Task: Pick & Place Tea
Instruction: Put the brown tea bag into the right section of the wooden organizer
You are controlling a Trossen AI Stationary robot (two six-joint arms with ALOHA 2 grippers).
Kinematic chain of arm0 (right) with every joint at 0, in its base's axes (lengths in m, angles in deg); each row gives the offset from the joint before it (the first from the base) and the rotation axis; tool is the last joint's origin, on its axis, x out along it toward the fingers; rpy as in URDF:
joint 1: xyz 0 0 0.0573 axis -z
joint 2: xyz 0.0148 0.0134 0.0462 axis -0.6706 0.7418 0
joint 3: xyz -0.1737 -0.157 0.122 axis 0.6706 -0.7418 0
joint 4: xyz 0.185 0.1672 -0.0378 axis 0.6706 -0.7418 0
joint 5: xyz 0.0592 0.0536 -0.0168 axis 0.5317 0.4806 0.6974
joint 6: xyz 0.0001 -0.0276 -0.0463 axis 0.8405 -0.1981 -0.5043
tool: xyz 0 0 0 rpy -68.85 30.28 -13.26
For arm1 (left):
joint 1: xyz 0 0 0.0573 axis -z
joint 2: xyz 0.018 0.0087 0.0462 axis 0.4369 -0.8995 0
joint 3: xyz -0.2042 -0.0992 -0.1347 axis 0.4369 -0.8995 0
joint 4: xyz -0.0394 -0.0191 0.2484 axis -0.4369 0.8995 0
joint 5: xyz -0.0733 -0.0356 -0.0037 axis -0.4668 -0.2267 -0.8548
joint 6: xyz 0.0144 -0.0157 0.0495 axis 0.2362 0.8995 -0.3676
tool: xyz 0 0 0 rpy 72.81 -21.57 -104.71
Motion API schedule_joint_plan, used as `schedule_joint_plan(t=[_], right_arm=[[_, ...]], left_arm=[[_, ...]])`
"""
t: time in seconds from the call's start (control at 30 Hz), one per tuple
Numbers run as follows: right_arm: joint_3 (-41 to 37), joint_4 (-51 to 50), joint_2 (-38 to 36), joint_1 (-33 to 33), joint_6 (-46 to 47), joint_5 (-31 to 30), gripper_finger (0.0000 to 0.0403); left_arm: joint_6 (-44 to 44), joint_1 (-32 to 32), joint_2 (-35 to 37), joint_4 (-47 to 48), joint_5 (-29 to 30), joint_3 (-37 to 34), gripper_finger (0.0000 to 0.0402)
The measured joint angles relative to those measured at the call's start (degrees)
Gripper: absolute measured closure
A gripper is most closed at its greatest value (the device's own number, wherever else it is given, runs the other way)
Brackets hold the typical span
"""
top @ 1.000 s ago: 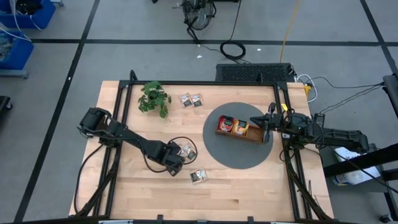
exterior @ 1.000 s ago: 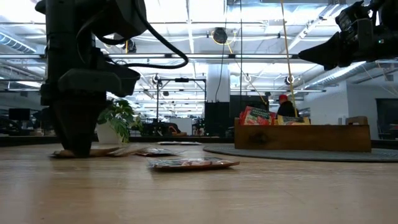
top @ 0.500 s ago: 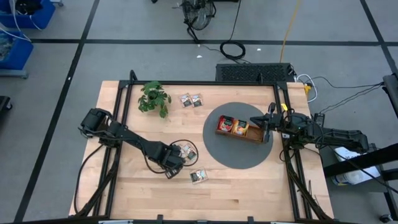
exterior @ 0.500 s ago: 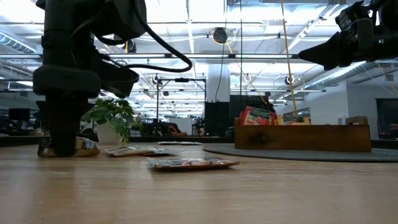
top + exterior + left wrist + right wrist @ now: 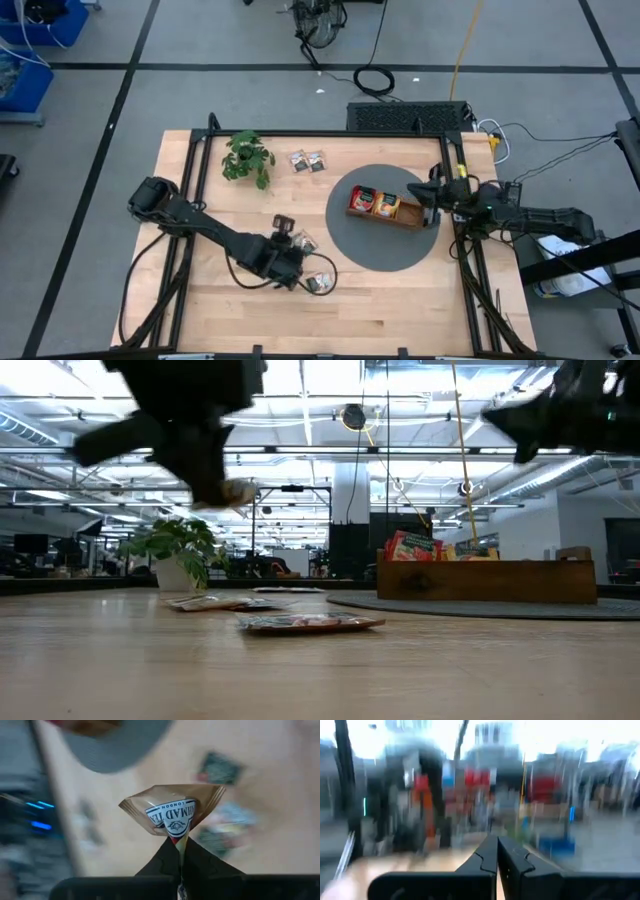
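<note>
The held tea sachet is pinched by one edge between the closed fingers of the left claw. Its printed face reads "AHMAD TEA LONDON", and its paper flares out wide above the fingertips. In the low view the left claw hangs clear above the worktop with the sachet at its tip. In the high view the left claw is over the front middle of the worktop.

Loose sachets lie flat on the wood:
- One sachet just beside the left claw, towards the front edge.
- A small cluster just behind the left claw.
- A pair near the back edge, beside the small leafy plant.

The wooden tray rests on a round grey mat at the right of the worktop. Red and orange-yellow sachets stand upright in the tray compartments towards the worktop's centre; the low view shows them rising above the tray wall.

The right claw is fully closed with nothing between its fingers. In the high view it is at the right end of the tray; in the low view it is raised above tray height.
</note>
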Motion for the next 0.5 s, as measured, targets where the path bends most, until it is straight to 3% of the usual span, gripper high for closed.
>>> schedule_joint_plan(t=[0.17,0.33,0.5], right_arm=[[2.4,-0.4,5.7,0.0,3.4,4.8,0.0403],[7.4,-1.1,14.3,0.0,3.6,4.7,0.0403],[13.4,-2.1,26.2,0.0,2.8,6.2,0.0403]], left_arm=[[-13.5,-2.4,0.1,-1.4,11.1,0.3,0.0389],[-23.6,-5.6,-0.3,-2.5,15.5,0.3,0.0393],[-39.5,-7.3,-2.0,-7.8,21.9,0.3,0.0386]])
